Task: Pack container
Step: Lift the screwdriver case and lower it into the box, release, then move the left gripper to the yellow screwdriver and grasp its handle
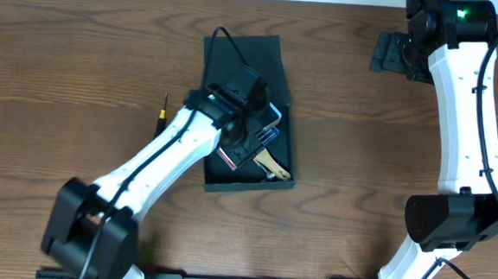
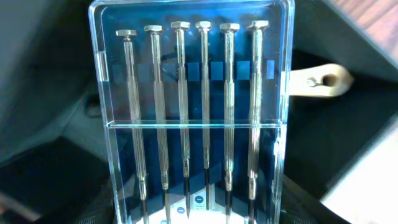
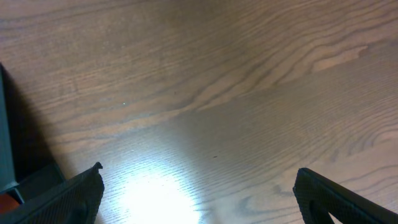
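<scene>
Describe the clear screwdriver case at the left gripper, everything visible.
The clear hard-plastic rectangular case with blue backing holds six slim metal precision screwdrivers side by side, caps at one end, dark tips at the other. A moulded ridge crosses its middle; it looks closed. It is at the left gripper over the open dark square cardboard box, in front of a pale handle with a hole. The fingers clamp it.

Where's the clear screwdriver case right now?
Overhead view, table centre: the screwdriver case is over the open container, at the left gripper, beside a beige-handled tool.
</scene>
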